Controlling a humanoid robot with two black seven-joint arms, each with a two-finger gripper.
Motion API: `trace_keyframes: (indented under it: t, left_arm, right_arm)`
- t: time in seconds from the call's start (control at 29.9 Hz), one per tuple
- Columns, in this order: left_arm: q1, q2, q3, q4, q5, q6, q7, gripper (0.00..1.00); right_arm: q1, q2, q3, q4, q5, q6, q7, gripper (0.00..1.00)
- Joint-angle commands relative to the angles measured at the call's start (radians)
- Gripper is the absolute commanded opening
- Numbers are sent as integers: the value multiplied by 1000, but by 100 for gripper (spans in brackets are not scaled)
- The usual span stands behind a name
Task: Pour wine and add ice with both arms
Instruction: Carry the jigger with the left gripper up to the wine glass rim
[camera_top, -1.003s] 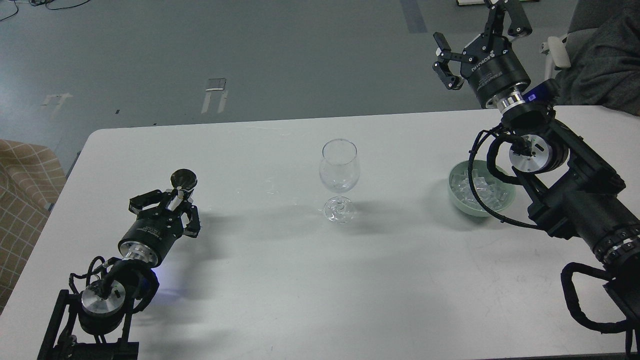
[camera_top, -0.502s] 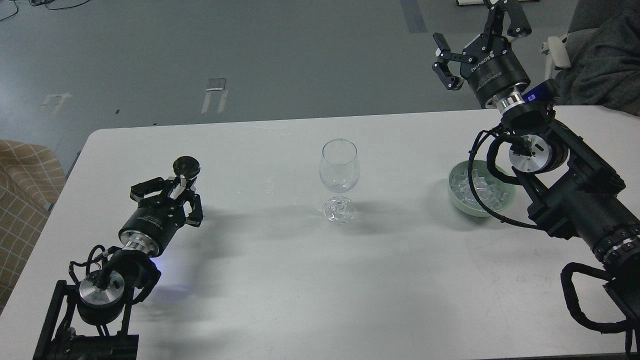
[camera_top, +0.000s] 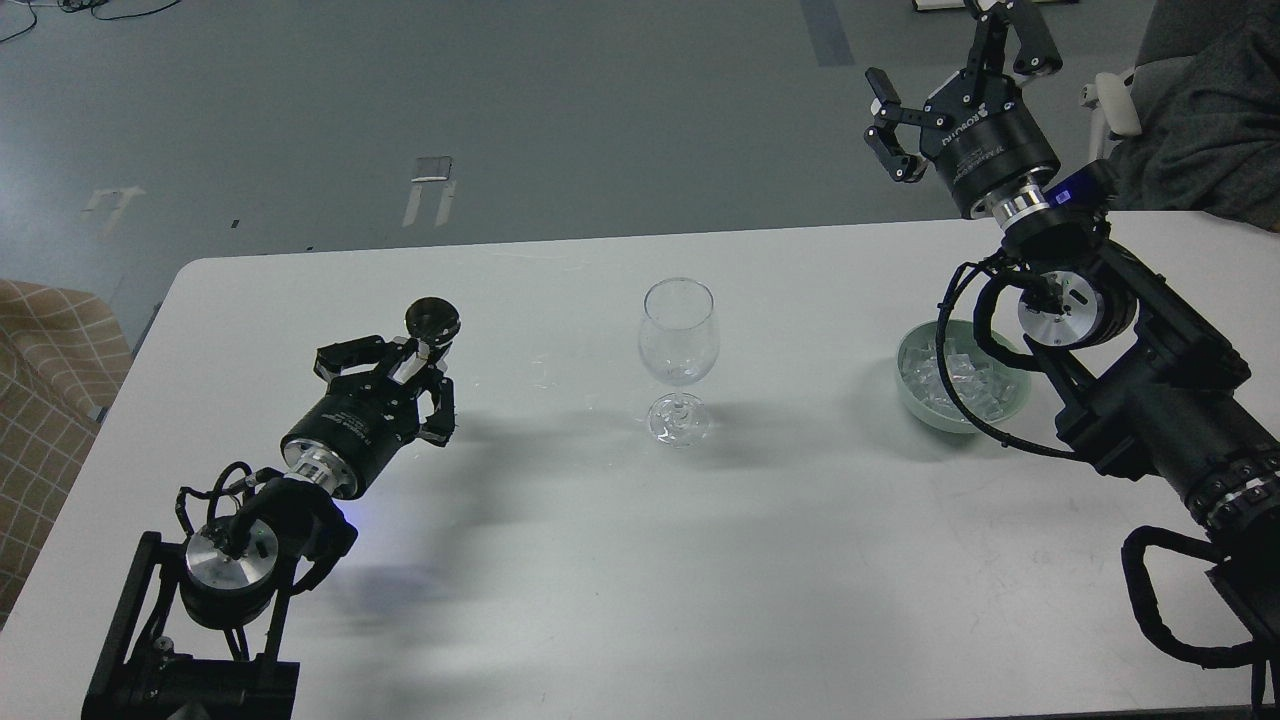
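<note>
A clear stemmed wine glass (camera_top: 678, 345) stands upright at the table's middle; no wine shows in it or anywhere else. My left gripper (camera_top: 402, 366) is shut on a small object with a dark round end (camera_top: 432, 318), held left of the glass and apart from it. A pale green bowl (camera_top: 915, 408) at the right holds a heap of clear ice cubes (camera_top: 945, 370); my right arm's cable crosses in front of it. My right gripper (camera_top: 945, 60) is open and empty, raised high beyond the table's far edge, above the bowl.
The white table (camera_top: 600, 560) has its far edge just behind the glass. A brown checked cloth (camera_top: 50, 370) lies off the left edge. A chair with a dark grey cloth over it stands at the far right corner.
My left gripper has moved right and a little farther away, toward the glass, with the dark-ended object in it. My right arm has hardly moved.
</note>
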Motion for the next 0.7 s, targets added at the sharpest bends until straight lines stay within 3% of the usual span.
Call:
trace_keyframes:
  t: [0.0,0.1,0.67]
  left_arm:
    - [0,0,23,-12,-1,3,23,0]
    - [-5,0,26,-14,-1,3,39,0]
    - [-102,0,95,-17,-1,48,39,0]
  right_arm:
    - [-8,0,0,3,-3,0,0,100]
    - [-8,0,0,3,-5,-1,0,100]
    - [-11,-2,0,6,-5,0,-1,100]
